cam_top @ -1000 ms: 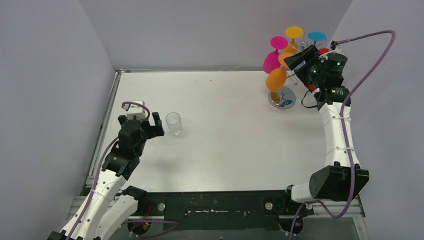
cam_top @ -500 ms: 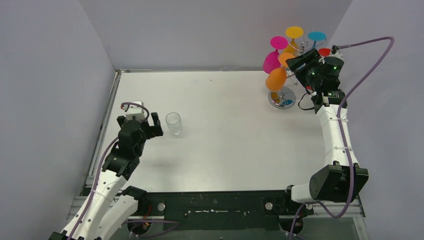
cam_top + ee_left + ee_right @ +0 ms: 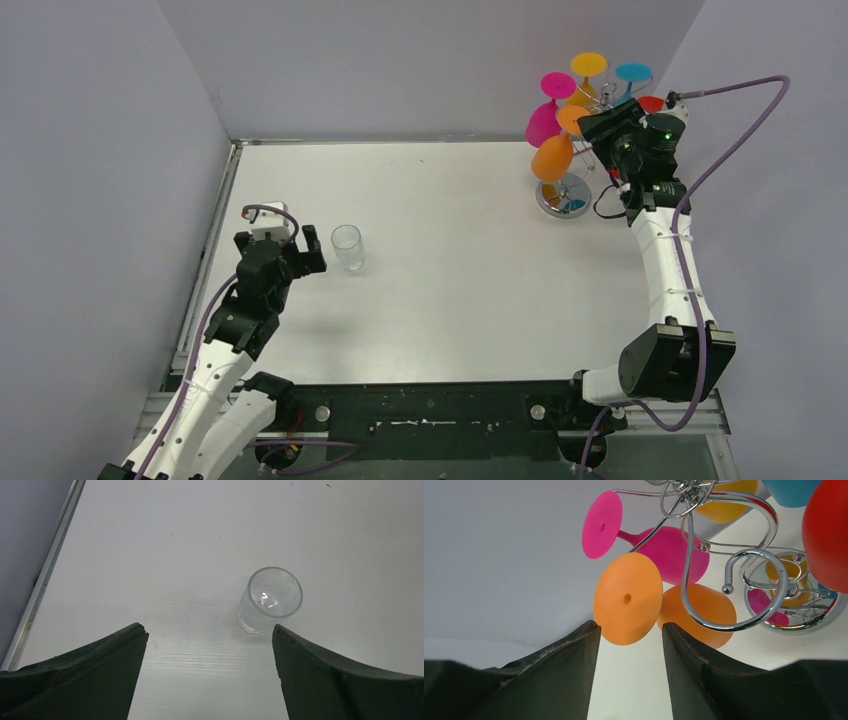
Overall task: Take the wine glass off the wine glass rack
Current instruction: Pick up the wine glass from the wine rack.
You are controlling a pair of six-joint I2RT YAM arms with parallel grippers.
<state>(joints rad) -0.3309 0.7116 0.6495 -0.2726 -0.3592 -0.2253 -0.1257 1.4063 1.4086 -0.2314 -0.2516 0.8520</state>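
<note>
Right end effector, jaws apart & empty, sits near foot of orange plastic wine glass hung on thin silver wire wine glass rack at far-right corner of counter; off-centre pinch or straight pull w/o unhooking could topple rack.

1 wine glass rack stands at the far right of the table. It appears to carry 5 wine glasses, 1 of each colour: 1 pink glass, 1 orange glass, 1 yellow glass, 1 blue glass and 1 red glass. The right arm covers part of the rack, so that count is not certain. 1 clear tumbler sits at the near left. There are 2 arms, the other being the left arm, and 2 grippers: 1 left gripper and 1 right gripper.
</note>
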